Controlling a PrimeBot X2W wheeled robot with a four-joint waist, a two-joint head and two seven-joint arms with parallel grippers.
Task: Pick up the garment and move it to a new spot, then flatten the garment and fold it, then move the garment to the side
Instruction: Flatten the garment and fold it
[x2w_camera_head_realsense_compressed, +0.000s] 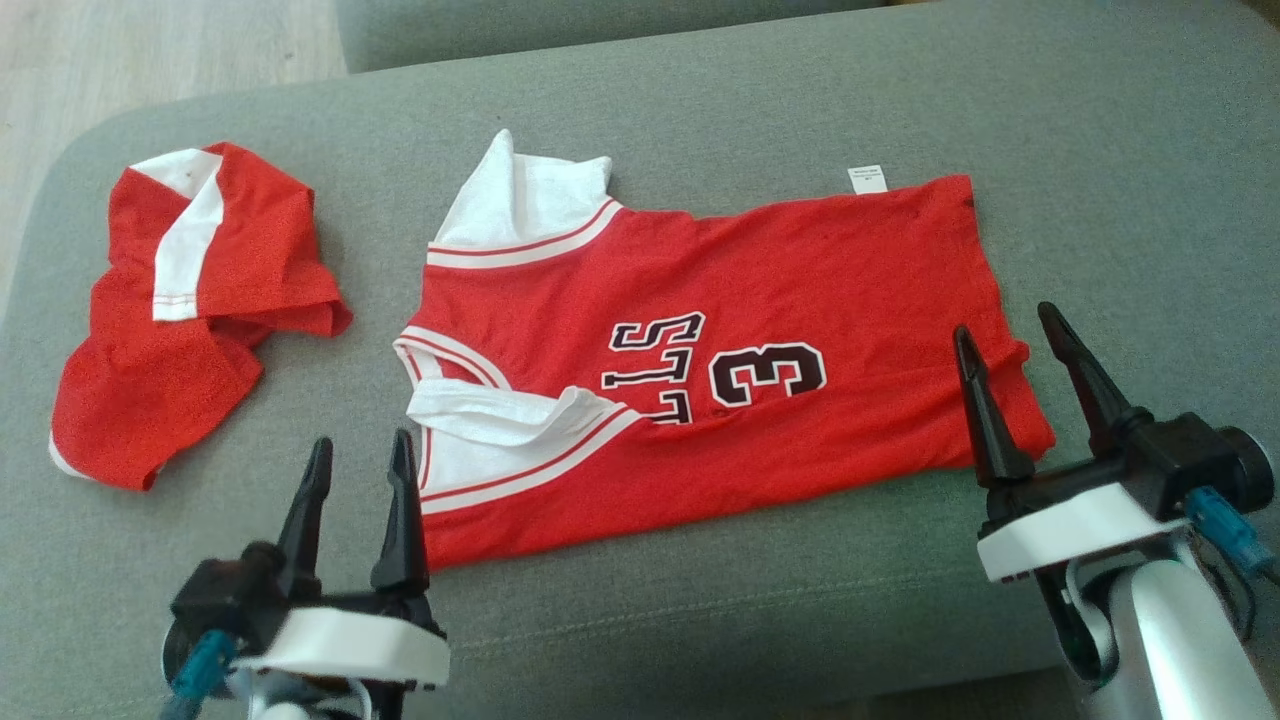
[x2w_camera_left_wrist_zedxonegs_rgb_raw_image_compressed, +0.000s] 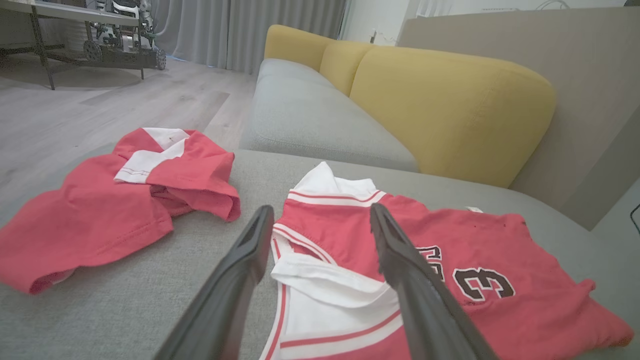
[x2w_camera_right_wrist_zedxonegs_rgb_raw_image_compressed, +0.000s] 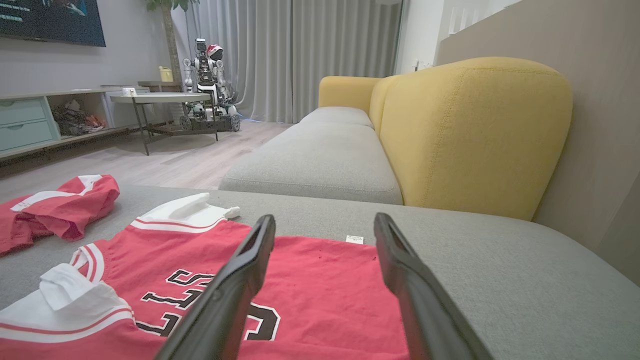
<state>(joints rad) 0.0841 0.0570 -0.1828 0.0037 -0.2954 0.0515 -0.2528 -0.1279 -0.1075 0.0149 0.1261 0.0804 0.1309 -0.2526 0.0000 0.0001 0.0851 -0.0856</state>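
Note:
The garment (x2w_camera_head_realsense_compressed: 800, 290) is a red jersey with white trim and a black "3". It lies spread sideways on the grey seat cushion (x2w_camera_head_realsense_compressed: 700, 100), neck to the left and hem to the right, and its near edge looks folded over the lettering. My left gripper (x2w_camera_head_realsense_compressed: 360, 445) is open just off the jersey's near left corner by the white armhole, holding nothing. My right gripper (x2w_camera_head_realsense_compressed: 1005, 325) is open over the hem at the right end, also holding nothing. In the left wrist view the gripper (x2w_camera_left_wrist_zedxonegs_rgb_raw_image_compressed: 321, 210) frames the jersey's (x2w_camera_left_wrist_zedxonegs_rgb_raw_image_compressed: 480, 235) shoulder. The right wrist view shows that gripper (x2w_camera_right_wrist_zedxonegs_rgb_raw_image_compressed: 325, 220) above the jersey (x2w_camera_right_wrist_zedxonegs_rgb_raw_image_compressed: 325, 280).
A second red and white garment (x2w_camera_head_realsense_compressed: 190, 310) lies crumpled at the cushion's left end, also seen as a red heap (x2w_camera_left_wrist_zedxonegs_rgb_raw_image_compressed: 125, 200) in the left wrist view. The yellow backrest (x2w_camera_right_wrist_zedxonegs_rgb_raw_image_compressed: 475, 135) rises beyond the jersey. Wooden floor (x2w_camera_head_realsense_compressed: 150, 50) lies past the cushion's left edge.

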